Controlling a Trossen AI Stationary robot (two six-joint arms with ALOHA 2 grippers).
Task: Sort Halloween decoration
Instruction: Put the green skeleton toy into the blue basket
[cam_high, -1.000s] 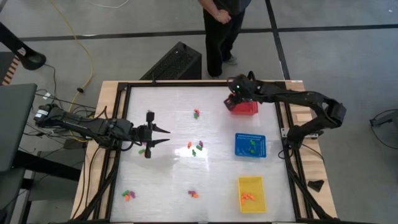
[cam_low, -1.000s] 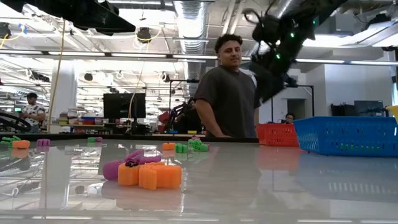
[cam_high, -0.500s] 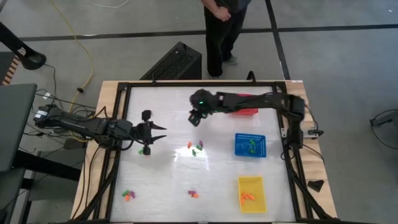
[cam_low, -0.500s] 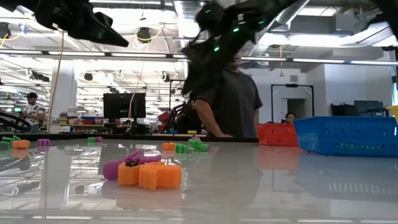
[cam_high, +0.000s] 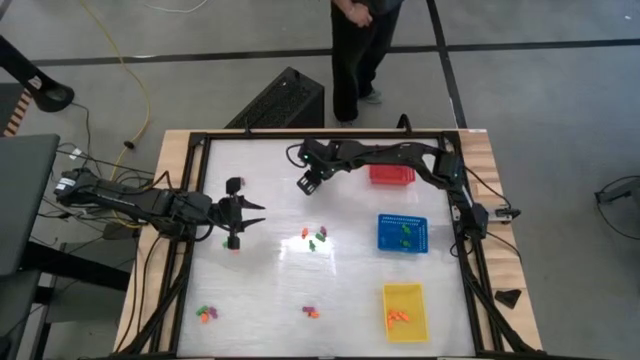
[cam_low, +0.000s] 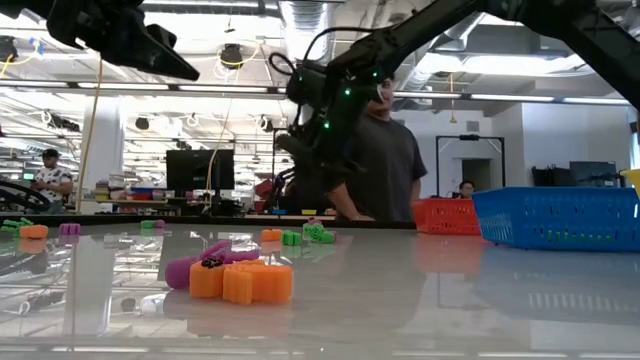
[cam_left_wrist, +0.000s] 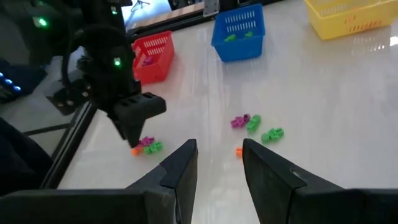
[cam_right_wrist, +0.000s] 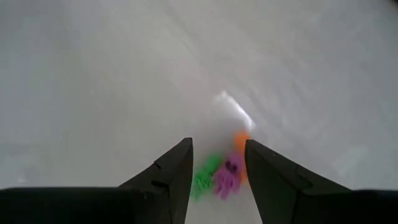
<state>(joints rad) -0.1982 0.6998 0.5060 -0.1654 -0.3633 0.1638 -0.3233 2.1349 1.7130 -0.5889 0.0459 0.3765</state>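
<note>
While the left hand (cam_high: 243, 213) waited with fingers apart near the counter's (cam_high: 260, 300) left edge, the right hand (cam_high: 309, 184), fingers apart and empty, hovered over tiny green, purple and orange plastic trinkets (cam_right_wrist: 221, 173) near the far edge, seemingly lining up a pick.

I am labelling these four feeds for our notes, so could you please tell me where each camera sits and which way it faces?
High view: overhead, looking straight down on the table, both arms and the three baskets.
Low view: at tabletop height, looking level across at trinkets and a person; the arms enter from above.
Left wrist view: on the left arm, looking past its own open jaws at the right gripper, which hangs over a trinket cluster.
Right wrist view: on the right arm, looking down past its open jaws at that cluster.
Both wrist views share this cluster.
</note>
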